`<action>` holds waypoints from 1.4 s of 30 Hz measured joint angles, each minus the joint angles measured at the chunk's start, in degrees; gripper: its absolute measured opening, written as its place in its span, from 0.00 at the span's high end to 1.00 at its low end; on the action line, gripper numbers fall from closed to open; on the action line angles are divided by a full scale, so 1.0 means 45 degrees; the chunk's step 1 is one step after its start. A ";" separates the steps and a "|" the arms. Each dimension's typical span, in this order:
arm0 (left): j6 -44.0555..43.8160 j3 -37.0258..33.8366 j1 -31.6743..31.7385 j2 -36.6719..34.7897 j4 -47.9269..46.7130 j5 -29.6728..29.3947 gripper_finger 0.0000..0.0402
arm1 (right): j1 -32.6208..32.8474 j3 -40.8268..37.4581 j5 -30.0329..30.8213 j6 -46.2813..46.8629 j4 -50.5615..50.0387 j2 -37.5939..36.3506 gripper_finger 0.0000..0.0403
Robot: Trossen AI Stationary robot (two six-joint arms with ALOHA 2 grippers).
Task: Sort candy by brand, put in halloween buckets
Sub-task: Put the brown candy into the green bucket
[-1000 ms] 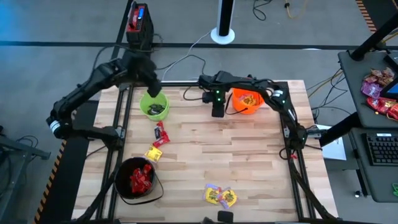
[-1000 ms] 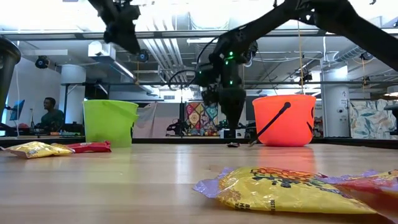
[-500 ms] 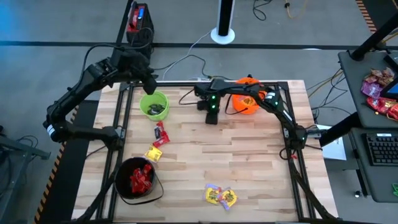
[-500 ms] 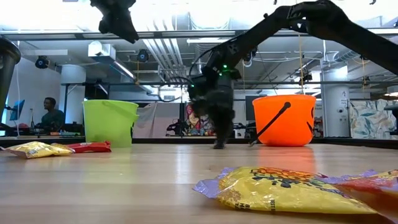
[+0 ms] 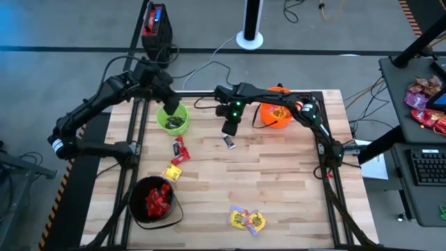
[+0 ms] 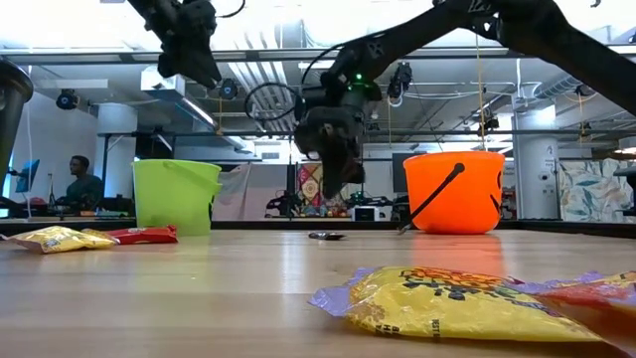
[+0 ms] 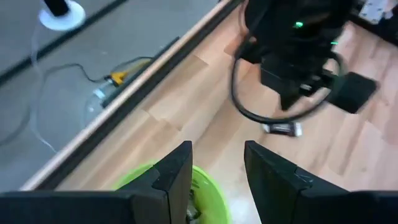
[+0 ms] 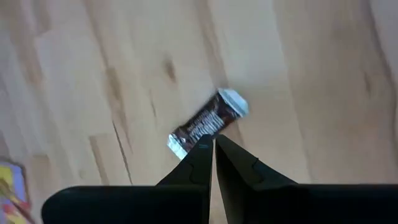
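- Nearest the front tabletop edge, yellow candy lies loose, unsorted; the low view shows those yellow wrappers right up close.
- Off to the left front, the black bucket already holds a heap of red candy, so that brand looks well along.
- Moving up the left side, a yellow piece and a red piece lie just beside each other on the bare wood, both waiting for a pick.
- Mid-tabletop now: a dark bar with silver ends lies flat on the wood, free of any grip.
- Right claw hangs just above that bar, its tips pinched together on nothing; a grab would need them to part first.
- Farther back, the green bucket has dark wrappers inside, likely the bar's home.
- Left claw hovers over the green bucket's far rim, spread apart and empty.
- At the back right, the orange bucket carries yellow candy.
- My read: past halfway, with about seven pieces left out.
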 joint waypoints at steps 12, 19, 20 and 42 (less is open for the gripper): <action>-0.0621 -0.0174 -0.0930 -0.0497 0.0122 0.0118 0.68 | 0.1591 -0.0675 0.3082 0.3474 -0.0036 0.0017 0.97; 0.0297 -0.0169 -0.0954 -0.0658 0.0176 0.0123 0.68 | 0.1521 -0.0823 0.2914 0.5800 -0.0742 -0.0024 0.96; 0.0510 -0.0169 -0.0954 -0.0672 0.0170 0.0123 0.68 | 0.1478 -0.0926 0.2587 0.6180 -0.0890 -0.0024 0.95; -0.2118 -0.0179 -0.2289 -0.1939 0.1065 0.0472 0.71 | 0.2348 -0.3060 0.4277 0.7731 0.2804 -0.0102 0.52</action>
